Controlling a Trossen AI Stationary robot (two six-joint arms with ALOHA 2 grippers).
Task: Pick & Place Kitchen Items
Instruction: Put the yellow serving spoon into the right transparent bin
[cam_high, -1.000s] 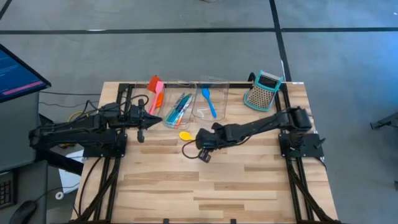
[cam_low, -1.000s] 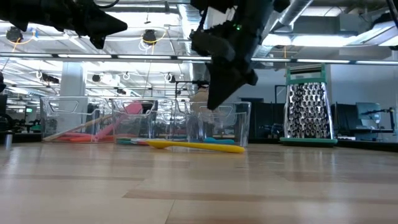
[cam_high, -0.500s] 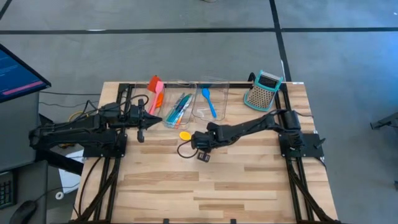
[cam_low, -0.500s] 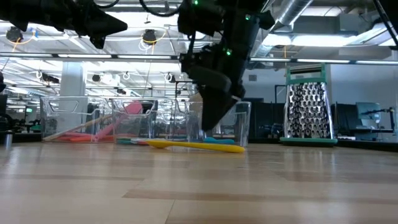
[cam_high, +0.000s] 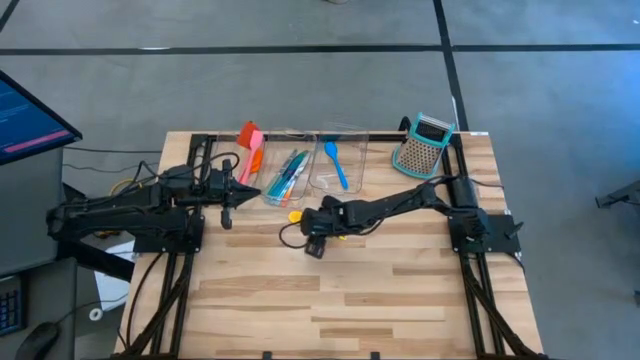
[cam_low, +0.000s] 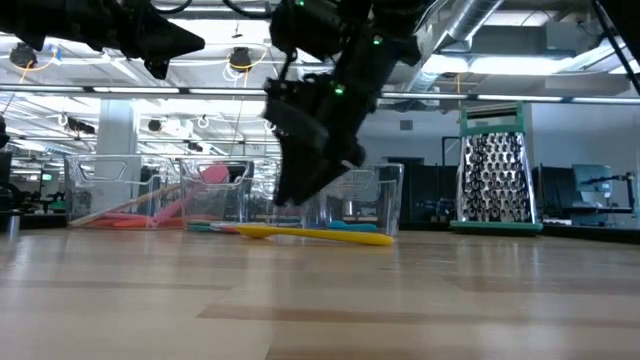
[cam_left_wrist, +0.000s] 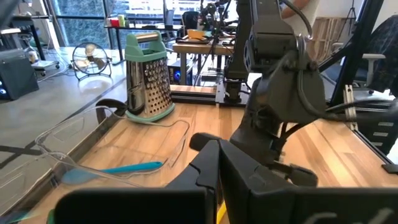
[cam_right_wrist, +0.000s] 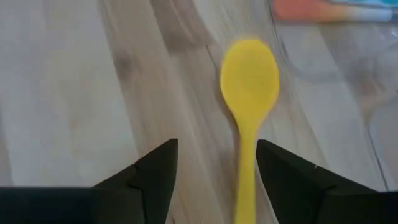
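Yellow spoon between right gripper fingers (untouched).

My overhead camera looks straight down on the whole tabletop, my low one skims level across it, both sharing the yellow spoon.

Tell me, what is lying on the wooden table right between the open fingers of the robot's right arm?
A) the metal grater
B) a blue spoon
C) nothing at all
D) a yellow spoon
D: the right wrist view shows the yellow spoon lying flat on the table, its handle running between the open dark fingers of the right gripper, not yet gripped.
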